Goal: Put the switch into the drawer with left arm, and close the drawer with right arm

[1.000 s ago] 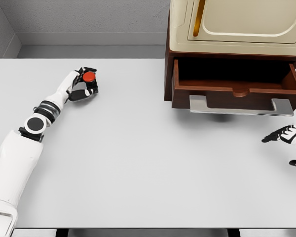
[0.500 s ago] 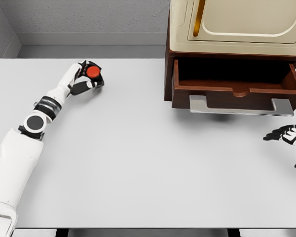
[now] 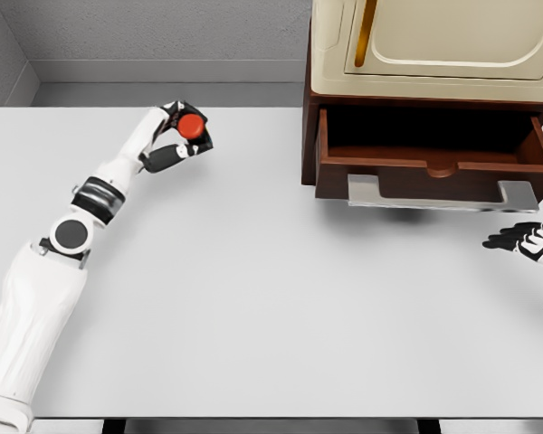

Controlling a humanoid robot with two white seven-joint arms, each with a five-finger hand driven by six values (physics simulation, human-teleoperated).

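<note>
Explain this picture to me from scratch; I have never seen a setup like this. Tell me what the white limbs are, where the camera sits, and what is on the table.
This is a simulator's render, seen from a camera on a humanoid robot's head, looking down at a pale grey table. The white jointed limb coming in from the lower left is the robot's left arm, ending in a five-finger left hand. Its fingers are curled around a small black switch with a round red button, held near the table's far side. At the right edge, only part of the right hand shows, with dark fingers stretched out and holding nothing. At the upper right stands a cream cabinet with a dark brown wooden drawer pulled open beneath it; the drawer has a flat silver handle along its front. The drawer's inside looks dark, and nothing can be seen in it.
</note>
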